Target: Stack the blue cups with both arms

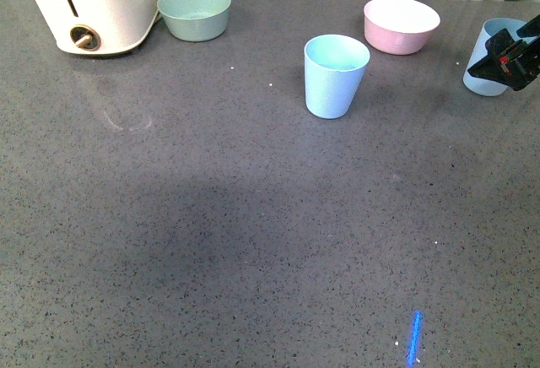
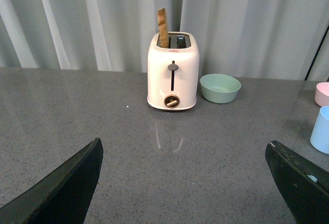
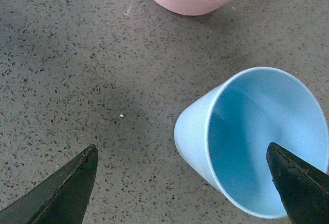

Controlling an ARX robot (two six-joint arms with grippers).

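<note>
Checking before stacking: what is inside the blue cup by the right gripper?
Nothing visible: the blue cup shows a bare inner wall and bottom. A finger of the right gripper hides part near the rim.

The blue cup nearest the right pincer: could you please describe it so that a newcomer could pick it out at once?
On the grey speckled counter, look to the far right, just past the pink bowl. A pale-blue cup stands upright there, partly hidden behind the black right pincer. Its twin stands alone mid-counter, with no pincer near it.
</note>
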